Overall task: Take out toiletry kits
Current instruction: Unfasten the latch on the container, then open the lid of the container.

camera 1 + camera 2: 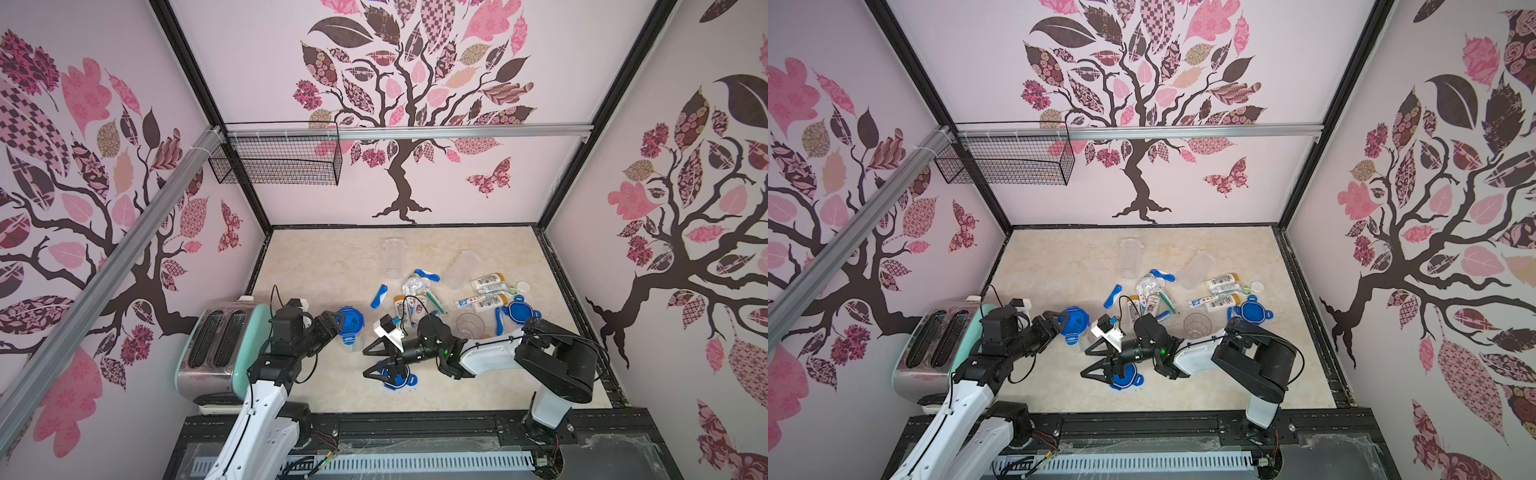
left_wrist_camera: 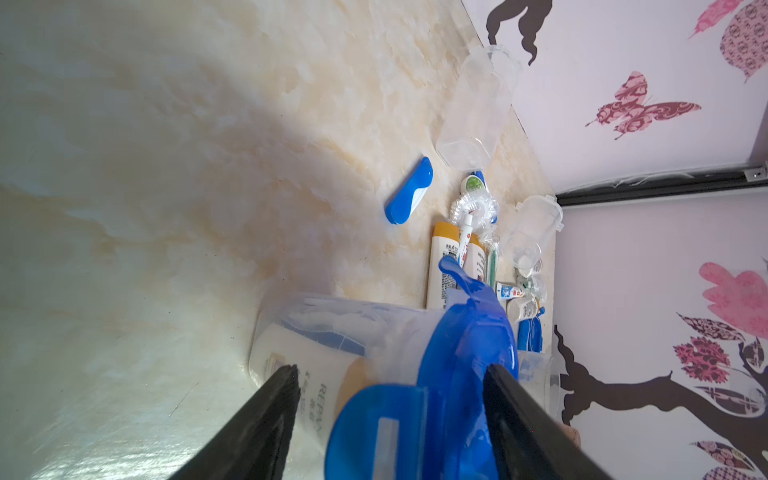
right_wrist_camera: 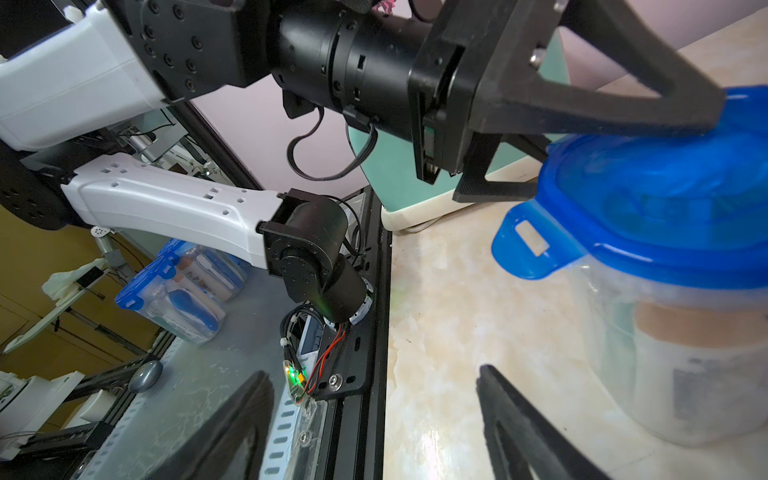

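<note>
A clear jar (image 1: pixel 352 338) with a blue clip lid (image 1: pixel 351 321) stands at the front left with a toiletry kit inside; a white bottle with a tan cap shows through its wall (image 3: pixel 681 332). My left gripper (image 1: pixel 337 326) is open, one finger over the lid (image 3: pixel 665 187) and one beside its rim. In the left wrist view the lid (image 2: pixel 465 353) sits between the fingers of the left gripper (image 2: pixel 392 374). Loose toiletry kits (image 1: pixel 415 301) lie mid-table, with more of them (image 1: pixel 488 291) to the right. My right gripper (image 1: pixel 368 363) hangs open and empty near the front, as the right wrist view also shows of the right gripper (image 3: pixel 374 382).
A toaster (image 1: pixel 220 345) stands at the front left. Two empty clear jars (image 1: pixel 392 255) (image 1: pixel 461 268) lie at the back and an open one (image 1: pixel 469 326) stands mid-right. Loose blue lids lie under my right gripper (image 1: pixel 397 380) and at the right (image 1: pixel 519 311). A blue toothbrush (image 1: pixel 379 296) lies apart.
</note>
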Tool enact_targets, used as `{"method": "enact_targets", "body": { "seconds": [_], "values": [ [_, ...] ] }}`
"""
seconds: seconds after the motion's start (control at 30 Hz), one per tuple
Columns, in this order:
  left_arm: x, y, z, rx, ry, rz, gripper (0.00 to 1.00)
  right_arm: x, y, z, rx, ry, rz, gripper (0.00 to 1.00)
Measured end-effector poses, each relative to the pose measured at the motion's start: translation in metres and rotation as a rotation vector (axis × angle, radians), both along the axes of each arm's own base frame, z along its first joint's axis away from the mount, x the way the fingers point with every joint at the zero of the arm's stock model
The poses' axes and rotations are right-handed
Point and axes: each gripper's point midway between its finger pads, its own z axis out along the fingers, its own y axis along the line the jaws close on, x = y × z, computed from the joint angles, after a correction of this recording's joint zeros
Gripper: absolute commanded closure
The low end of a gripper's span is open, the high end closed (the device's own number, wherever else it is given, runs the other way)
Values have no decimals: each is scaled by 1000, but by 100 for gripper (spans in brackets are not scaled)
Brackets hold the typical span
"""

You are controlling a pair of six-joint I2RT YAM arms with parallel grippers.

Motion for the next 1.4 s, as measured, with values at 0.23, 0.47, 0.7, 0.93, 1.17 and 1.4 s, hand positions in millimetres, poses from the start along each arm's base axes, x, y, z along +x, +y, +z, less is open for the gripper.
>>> {"method": "enact_targets", "body": {
  "seconds": [0.23,0.47,0.7,0.93,1.17,1.4],
  "values": [
    [-1,1,9,7,-42,-1,47,0,0,-4,-9,16,-1,20],
    [-3,5,8,34,-37,7,58,0,1,-7,-16,24,-1,20],
    [-2,10,12,72,-49,19,67,1,2,-11,-23,31,1,20],
    [-3,12,16,86,-59,22,77,1,2,-21,-46,52,1,20],
    [-3,13,19,90,-67,19,88,1,3,-19,-43,56,3,20],
    [-4,11,33,89,-86,9,96,3,6,-15,-38,53,3,20]
  ]
}}
